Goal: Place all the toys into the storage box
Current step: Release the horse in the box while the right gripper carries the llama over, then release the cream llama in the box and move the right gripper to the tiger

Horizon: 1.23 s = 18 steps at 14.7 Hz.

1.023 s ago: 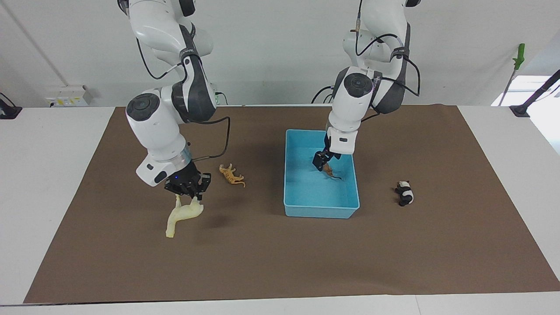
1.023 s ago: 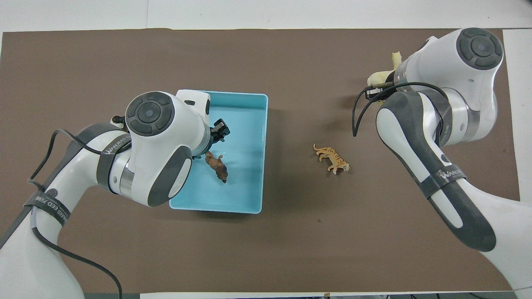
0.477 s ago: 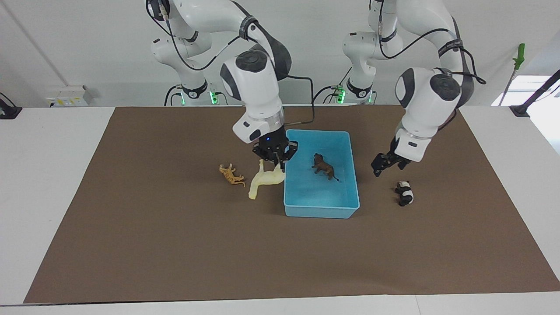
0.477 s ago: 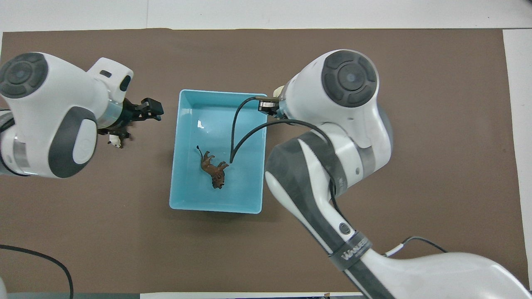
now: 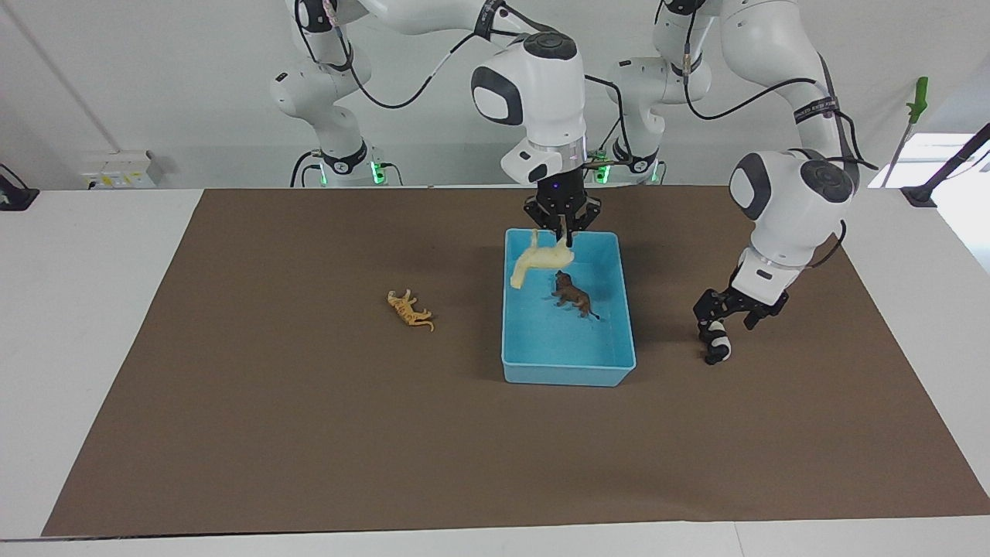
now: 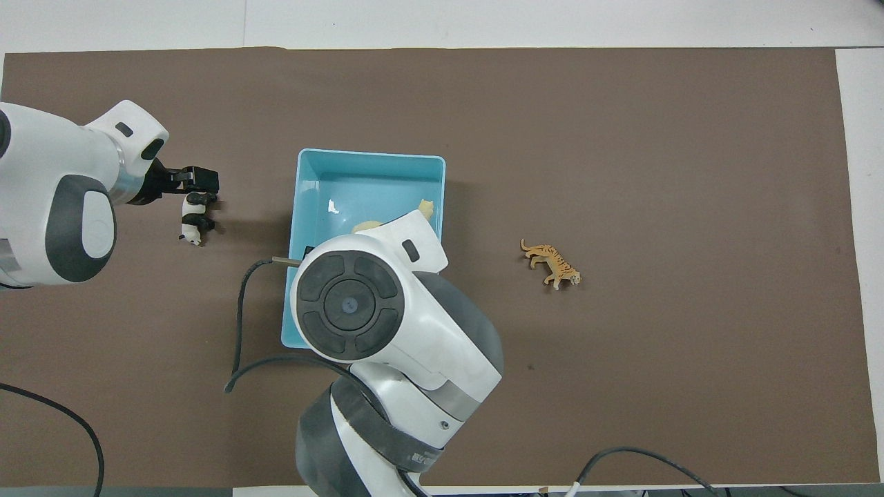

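Observation:
My right gripper [image 5: 563,230] is shut on the cream-yellow horse [image 5: 536,263] and holds it hanging over the end of the light blue storage box [image 5: 568,373] that is nearer the robots. The brown lion [image 5: 573,295] lies in the box. My left gripper [image 5: 728,312] is open, low over the black-and-white panda [image 5: 718,343], with its fingers still above it. The orange tiger [image 5: 410,309] lies on the mat toward the right arm's end. In the overhead view the right arm hides the lion and most of the horse [image 6: 426,206]; the panda [image 6: 193,221], tiger [image 6: 552,263] and box [image 6: 373,157] show.
A brown mat [image 5: 309,433] covers the white table. There is open mat around the tiger and on the side of the box farther from the robots. A green-handled tool [image 5: 917,100] stands off the table at the left arm's end.
The right arm lifted the horse from beside the box to over it, toward the robots. The left gripper moved away from the box to the panda.

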Each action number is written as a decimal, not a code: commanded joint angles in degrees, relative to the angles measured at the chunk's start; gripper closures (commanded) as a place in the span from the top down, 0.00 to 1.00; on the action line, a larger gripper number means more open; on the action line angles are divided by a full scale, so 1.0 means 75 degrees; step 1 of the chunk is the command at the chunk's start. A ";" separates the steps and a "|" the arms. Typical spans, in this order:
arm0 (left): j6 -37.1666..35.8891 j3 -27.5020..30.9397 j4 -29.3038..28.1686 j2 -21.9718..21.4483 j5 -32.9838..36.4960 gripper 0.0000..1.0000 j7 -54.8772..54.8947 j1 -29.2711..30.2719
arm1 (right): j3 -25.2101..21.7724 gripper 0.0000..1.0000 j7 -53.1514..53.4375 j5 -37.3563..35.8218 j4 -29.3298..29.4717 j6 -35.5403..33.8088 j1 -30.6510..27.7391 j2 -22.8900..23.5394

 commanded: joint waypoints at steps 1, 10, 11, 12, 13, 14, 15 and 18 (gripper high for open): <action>0.0551 0.0056 -0.0205 0.0372 0.0047 1.00 0.0699 -0.0045 | -0.0177 1.00 -0.0202 -0.0339 0.0729 -0.0932 -0.0511 -0.0078; 0.0565 0.0080 -0.0275 0.0679 0.0633 1.00 0.0829 0.0002 | -0.0166 1.00 -0.7013 0.0421 -0.0915 -0.0985 -0.3792 -0.1190; 0.0564 0.0080 -0.0287 0.0667 0.0645 1.00 0.0829 0.0026 | -0.0177 1.00 -0.7952 0.0550 -0.1512 -0.0436 -0.3946 -0.1366; 0.0564 0.0091 -0.0299 0.0667 0.0645 1.00 0.0840 0.0049 | -0.0178 1.00 -0.8680 0.0563 -0.2040 0.0022 -0.3936 -0.1507; 0.0576 0.0092 -0.0346 0.0655 0.0645 1.00 0.0829 0.0107 | -0.0178 1.00 -0.9082 0.0563 -0.2626 0.0375 -0.3866 -0.1659; 0.0611 0.0092 -0.0462 0.0644 0.0645 1.00 0.0829 0.0108 | -0.0154 1.00 -0.9167 0.0575 -0.3177 0.0808 -0.3831 -0.1765; 0.0576 0.0092 -0.0579 0.0597 0.0645 1.00 0.0817 0.0108 | -0.0143 1.00 -0.9377 0.0575 -0.3484 0.1067 -0.3726 -0.1778; 0.0763 0.0092 -0.0943 0.0492 0.0645 1.00 0.0712 0.0120 | -0.0143 1.00 -1.0267 0.0563 -0.3989 0.1373 -0.3609 -0.1684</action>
